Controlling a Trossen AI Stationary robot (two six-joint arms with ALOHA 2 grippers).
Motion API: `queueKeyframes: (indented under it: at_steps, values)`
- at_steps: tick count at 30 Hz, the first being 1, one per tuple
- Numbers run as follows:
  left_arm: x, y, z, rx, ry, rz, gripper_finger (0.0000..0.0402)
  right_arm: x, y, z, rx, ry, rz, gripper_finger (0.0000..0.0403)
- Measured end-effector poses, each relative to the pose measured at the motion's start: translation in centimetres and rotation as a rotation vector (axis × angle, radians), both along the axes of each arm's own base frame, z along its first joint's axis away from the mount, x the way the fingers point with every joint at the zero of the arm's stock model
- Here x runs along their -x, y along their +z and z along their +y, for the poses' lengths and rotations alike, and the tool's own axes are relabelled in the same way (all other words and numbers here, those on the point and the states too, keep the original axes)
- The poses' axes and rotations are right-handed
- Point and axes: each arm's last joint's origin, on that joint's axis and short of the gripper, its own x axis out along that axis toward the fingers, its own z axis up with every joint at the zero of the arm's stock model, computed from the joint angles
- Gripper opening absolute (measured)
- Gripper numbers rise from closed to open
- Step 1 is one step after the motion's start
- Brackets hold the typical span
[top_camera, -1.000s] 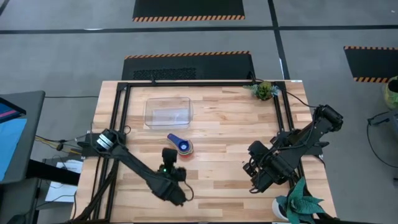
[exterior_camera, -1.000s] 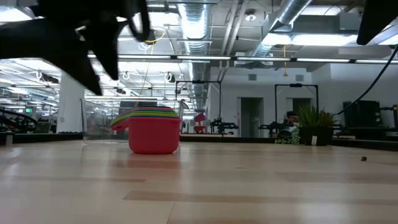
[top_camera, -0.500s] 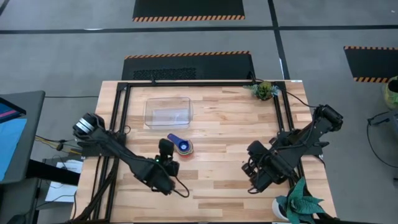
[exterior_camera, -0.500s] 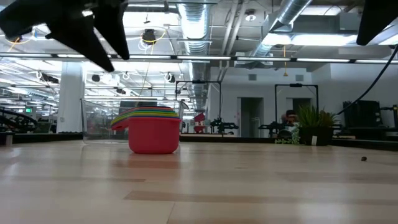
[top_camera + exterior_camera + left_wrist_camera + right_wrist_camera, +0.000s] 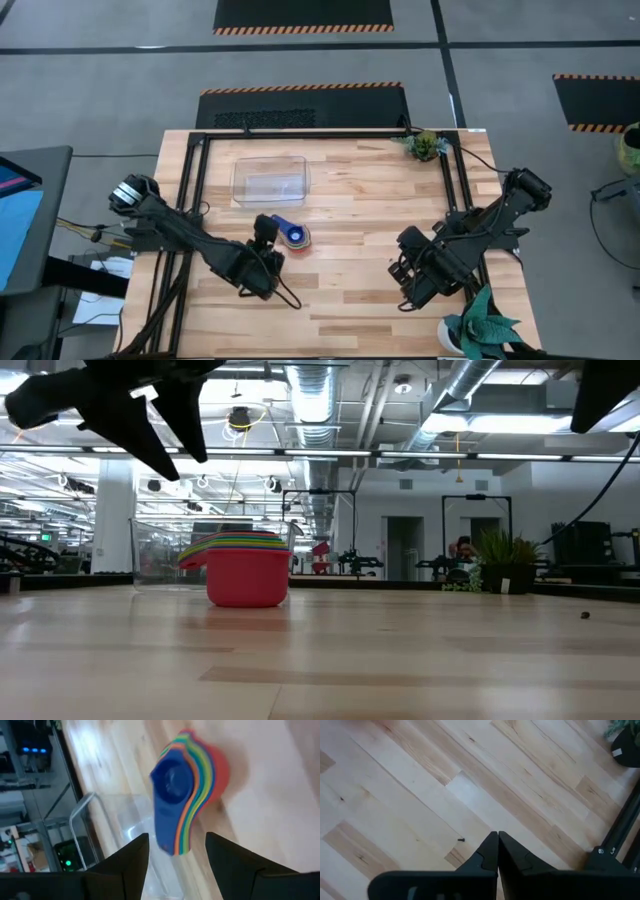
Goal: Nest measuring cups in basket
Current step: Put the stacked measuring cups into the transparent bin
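Note:
The measuring cups [image 5: 296, 236] stand nested in one stack on the table, on the base of the red outer cup [image 5: 246, 582], just near-side of the basket. The dark blue cup [image 5: 172, 781] lies on top. Their flat handles [image 5: 172, 840] fan out together toward the left gripper. The clear basket [image 5: 270, 180] holds no cup. My left gripper [image 5: 265, 224] is open and hovers above the table right by the handle ends [image 5: 177, 837], touching nothing. It shows at the top left of the low view [image 5: 165, 435]. My right gripper [image 5: 410, 280] is shut and waits over the table's near right part [image 5: 497, 836].
A small potted plant [image 5: 427, 145] stands at the far right corner, and another plant [image 5: 480, 325] at the near right edge. A black frame rail [image 5: 195, 180] runs along the table's left side. Bare wood lies between the two arms.
My left gripper has moved from the near edge toward the far edge, up to the handle ends of the cup stack, and its arm has swung toward the table's left. It stays open. The cups and the right arm have kept still.

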Motion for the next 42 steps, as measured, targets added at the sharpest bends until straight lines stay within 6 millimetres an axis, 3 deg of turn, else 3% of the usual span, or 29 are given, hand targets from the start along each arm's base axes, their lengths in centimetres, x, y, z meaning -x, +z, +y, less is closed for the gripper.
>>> queueKeyframes:
  at_steps: [5, 14, 22, 30, 42]
  values:
    - [1.0, 0.2, 0.9, 0.001, -0.026, -0.010, 0.0190, -0.2, 0.0, -0.3, 0.006, -0.014, -0.005, 0.0022]
    - [1.4, -0.1, 0.7, -0.114, -0.258, 0.145, 0.0190, -1.2, 0.0, -1.7, 0.010, -0.075, -0.005, 0.0026]
    - [1.3, -1.1, 0.3, -0.065, -0.434, 0.210, 0.0190, -1.3, 0.0, -1.9, 0.009, -0.080, 0.000, 0.0026]
    - [0.7, -1.1, 1.1, -0.067, -0.359, 0.158, 0.0190, -1.3, 0.0, -1.9, 0.005, -0.080, 0.002, 0.0024]
    - [-1.2, -1.0, 1.9, 0.101, -0.315, 0.047, 0.0191, -1.2, 0.0, -2.0, 0.010, -0.079, 0.009, 0.0023]
